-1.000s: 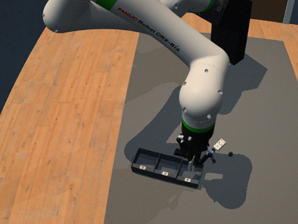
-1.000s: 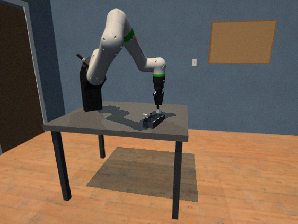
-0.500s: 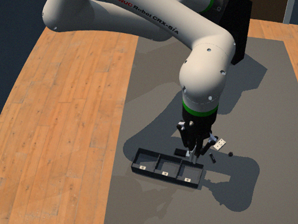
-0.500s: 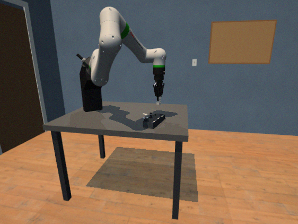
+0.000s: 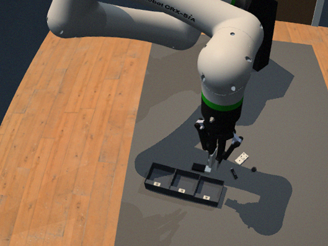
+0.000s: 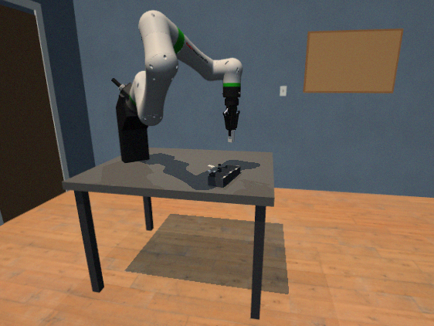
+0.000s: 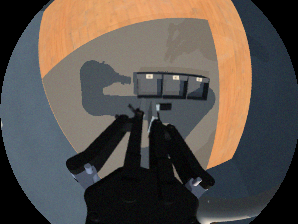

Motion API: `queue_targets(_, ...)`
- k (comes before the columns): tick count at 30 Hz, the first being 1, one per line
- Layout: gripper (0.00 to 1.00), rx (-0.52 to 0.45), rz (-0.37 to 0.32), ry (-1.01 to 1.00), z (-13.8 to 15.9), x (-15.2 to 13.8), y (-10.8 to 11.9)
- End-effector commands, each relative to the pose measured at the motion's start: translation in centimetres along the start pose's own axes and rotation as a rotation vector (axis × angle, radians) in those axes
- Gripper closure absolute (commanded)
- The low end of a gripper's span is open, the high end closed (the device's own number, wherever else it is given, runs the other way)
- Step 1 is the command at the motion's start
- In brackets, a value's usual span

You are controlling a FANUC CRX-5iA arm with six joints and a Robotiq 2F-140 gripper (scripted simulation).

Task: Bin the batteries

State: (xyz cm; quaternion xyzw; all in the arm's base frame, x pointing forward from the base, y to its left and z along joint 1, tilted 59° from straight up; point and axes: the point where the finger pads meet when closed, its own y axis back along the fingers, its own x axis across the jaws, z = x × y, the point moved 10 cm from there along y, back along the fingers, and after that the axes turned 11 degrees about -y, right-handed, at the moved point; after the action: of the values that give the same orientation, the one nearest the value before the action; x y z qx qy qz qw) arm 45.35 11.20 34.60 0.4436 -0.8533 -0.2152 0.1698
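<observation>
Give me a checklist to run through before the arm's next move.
1. Gripper raised above the table: ok.
2. Joined bins standing on the table: ok.
3. Domino outside the bins: ok.
4. Small dark cylinder, possibly a battery, in a bin: not ok, it lies on the table.
5. Letter B legible on a bin label: cannot tell, too small.
6. Nothing between the fingertips: cannot tell.
</observation>
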Motion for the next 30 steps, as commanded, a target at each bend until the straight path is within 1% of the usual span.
queue_targets(1, 0.85, 0.0, 0.0, 0.049, 0.6, -0.1, -0.6)
queue_targets(2, 0.85, 0.0, 0.0, 0.049, 0.6, -0.1, -0.6)
queue_targets(6, 0.85, 0.0, 0.0, 0.249, 2.9, -0.4, -2.9)
queue_targets(17, 0.85, -0.002, 0.002, 0.712, 9.2, -1.3, -9.5)
queue_targets(19, 0.85, -0.002, 0.002, 0.712, 9.2, -1.3, -9.5)
queue_targets(20, 0.85, -0.001, 0.0, 0.835, 9.8, -1.3, -10.1)
queue_targets(22, 0.85, -0.001, 0.0, 0.882, 10.9, -1.5, -11.3)
queue_targets(30, 0.85, 0.0, 0.0, 0.896, 11.2, -1.5, -11.5)
